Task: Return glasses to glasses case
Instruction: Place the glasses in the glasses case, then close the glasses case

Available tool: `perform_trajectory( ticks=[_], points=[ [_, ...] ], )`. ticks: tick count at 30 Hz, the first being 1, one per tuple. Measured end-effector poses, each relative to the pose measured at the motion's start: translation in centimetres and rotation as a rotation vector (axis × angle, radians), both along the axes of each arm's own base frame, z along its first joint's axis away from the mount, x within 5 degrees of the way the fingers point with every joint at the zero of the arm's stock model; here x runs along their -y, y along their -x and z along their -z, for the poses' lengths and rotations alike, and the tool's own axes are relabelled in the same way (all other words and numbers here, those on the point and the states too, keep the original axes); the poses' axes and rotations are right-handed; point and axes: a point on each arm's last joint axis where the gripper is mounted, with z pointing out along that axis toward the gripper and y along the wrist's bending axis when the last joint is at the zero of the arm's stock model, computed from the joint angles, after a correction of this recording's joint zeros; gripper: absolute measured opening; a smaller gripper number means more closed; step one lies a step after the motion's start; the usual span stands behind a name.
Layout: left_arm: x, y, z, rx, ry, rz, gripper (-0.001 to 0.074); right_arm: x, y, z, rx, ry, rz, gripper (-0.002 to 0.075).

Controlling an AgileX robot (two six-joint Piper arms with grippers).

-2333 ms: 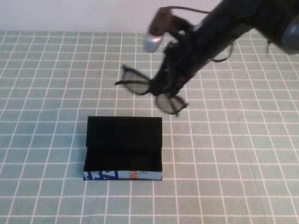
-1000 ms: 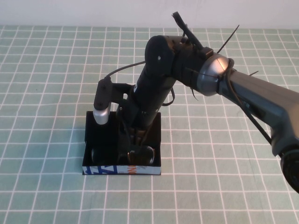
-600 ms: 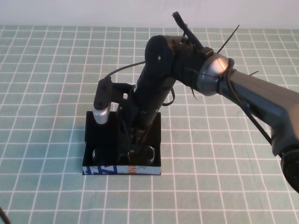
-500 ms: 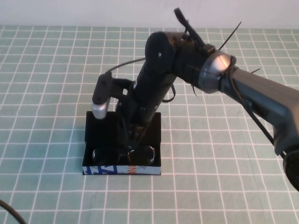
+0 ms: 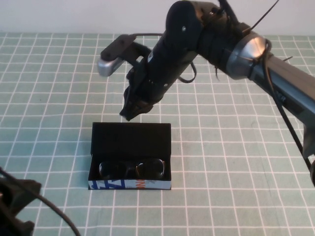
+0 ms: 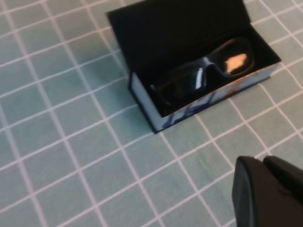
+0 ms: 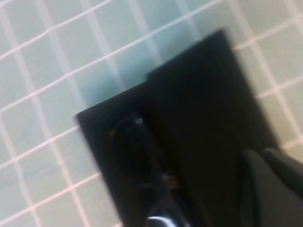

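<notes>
We see glasses (image 5: 131, 169) lying inside glasses case (image 5: 131, 142), lenses toward light-blue front wall, lid open and laid back. Right gripper (image 5: 134, 109) hangs above surface behind case, carrying nothing; jaws clenched. Left gripper (image 6: 267, 189) high at near-left corner, clear of case; jaws clenched too. We judge glasses light, stiff, slippery, lenses scratch-prone: best held at bridge or frame. Lid thin, hinged; we would push its free edge gently.
</notes>
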Motion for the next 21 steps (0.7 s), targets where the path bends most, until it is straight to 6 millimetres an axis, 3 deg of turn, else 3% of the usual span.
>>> perform_trajectory(
  ticks=[12,17,21],
  points=[
    [5.6,-4.2,3.1,-0.032,-0.014,0.17,-0.0001,4.5,-4.4,-0.4,-0.022,-0.102,0.276,-0.0011],
    [8.5,-5.9,5.7,-0.049,-0.036,0.195,-0.0001,4.3,-5.5,1.4,-0.036,-0.112,0.3,-0.0011],
    [10.1,-7.2,8.0,-0.069,-0.058,0.178,-0.0001,3.8,-6.3,4.0,-0.072,-0.097,0.311,-0.0011]
  ],
)
